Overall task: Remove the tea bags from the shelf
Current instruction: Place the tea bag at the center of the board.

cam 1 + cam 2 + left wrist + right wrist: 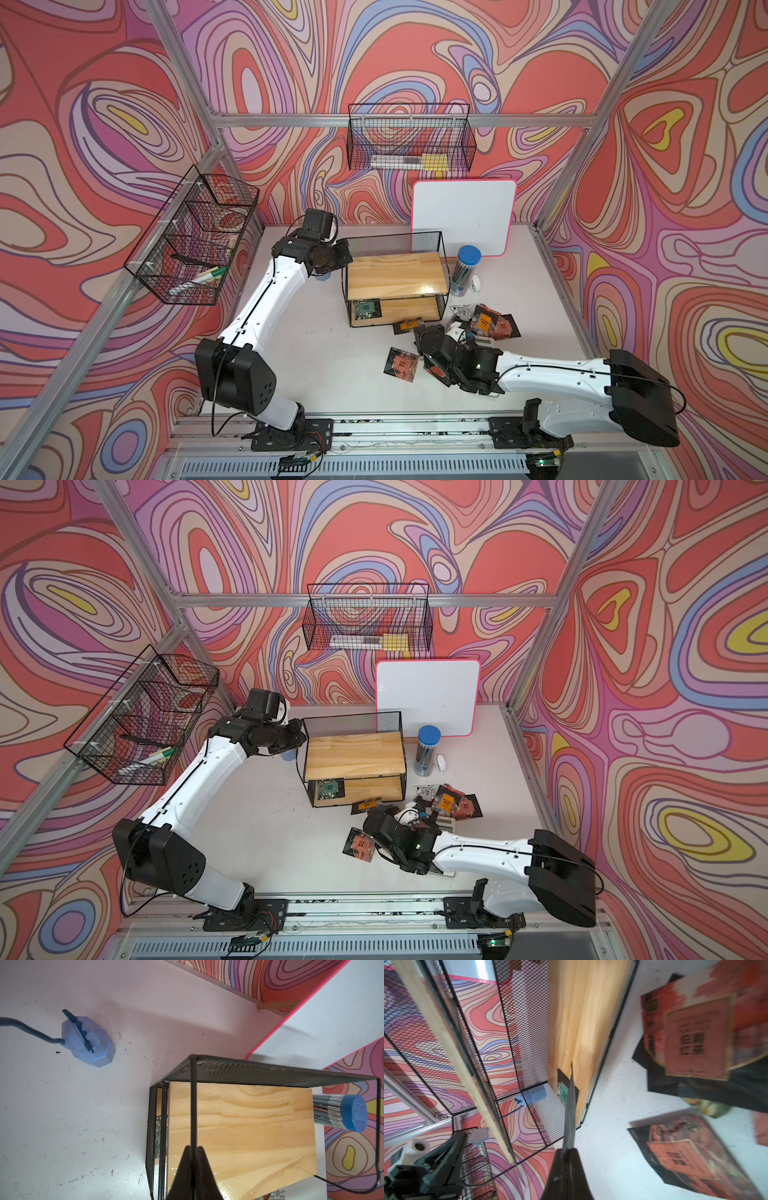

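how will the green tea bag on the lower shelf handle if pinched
Probably light and floppy: the green tea bag looks thin and flat. Lying flat on the shelf's smooth board, it may slide rather than lift.

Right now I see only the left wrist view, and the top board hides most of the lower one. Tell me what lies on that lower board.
Observer: One green tea bag lies on the shelf's lower board, at the end nearer the left arm.
Operator: Report the right gripper.
Observer: The right gripper is shut on a thin dark sachet, seen edge-on, before the shelf's open front.
Operator: Place the bags that are off the shelf.
Observer: A pile of black-and-red tea bags lies on the table on the shelf's side away from the left arm; more lie by the right arm.
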`<state>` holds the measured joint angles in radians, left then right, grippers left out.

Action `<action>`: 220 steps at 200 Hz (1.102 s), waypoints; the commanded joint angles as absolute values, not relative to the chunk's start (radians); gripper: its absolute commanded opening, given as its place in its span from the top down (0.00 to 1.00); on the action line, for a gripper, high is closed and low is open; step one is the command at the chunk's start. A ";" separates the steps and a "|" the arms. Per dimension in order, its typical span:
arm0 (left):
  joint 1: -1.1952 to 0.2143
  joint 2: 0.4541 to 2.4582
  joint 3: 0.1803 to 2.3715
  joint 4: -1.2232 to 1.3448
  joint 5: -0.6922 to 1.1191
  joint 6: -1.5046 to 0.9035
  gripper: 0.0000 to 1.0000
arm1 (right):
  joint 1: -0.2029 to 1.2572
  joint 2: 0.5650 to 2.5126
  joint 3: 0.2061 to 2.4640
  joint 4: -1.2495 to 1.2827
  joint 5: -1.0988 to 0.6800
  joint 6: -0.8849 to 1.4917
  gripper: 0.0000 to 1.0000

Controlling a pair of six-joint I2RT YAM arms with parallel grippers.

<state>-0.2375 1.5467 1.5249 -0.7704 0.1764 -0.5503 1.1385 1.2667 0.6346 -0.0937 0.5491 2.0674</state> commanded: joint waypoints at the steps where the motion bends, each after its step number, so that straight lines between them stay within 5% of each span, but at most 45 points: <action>1: -0.230 1.569 1.530 -0.838 0.159 -0.536 1.00 | 1.146 1.233 0.580 -0.252 0.523 2.196 1.00; 55: -0.230 1.569 1.532 -0.838 0.159 -0.536 1.00 | 1.147 1.245 0.527 -0.328 0.449 2.269 1.00; 109: -0.230 1.572 1.539 -0.841 0.155 -0.536 1.00 | 1.147 1.215 0.568 -0.444 0.439 2.284 0.62; 142: -0.230 1.572 1.538 -0.841 0.159 -0.537 1.00 | 1.150 1.190 0.631 -0.530 0.457 2.260 0.57; 195: -0.230 1.571 1.537 -0.841 0.158 -0.538 1.00 | 1.150 1.364 0.652 -0.034 0.501 2.071 0.99; 220: -0.230 1.571 1.539 -0.844 0.158 -0.536 1.00 | 1.150 1.570 0.682 0.286 0.477 2.038 1.00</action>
<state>-0.2375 1.5482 1.5280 -0.7723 0.1768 -0.5503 1.1469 1.4216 0.6510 -0.0662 0.4824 2.0575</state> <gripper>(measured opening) 0.083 0.050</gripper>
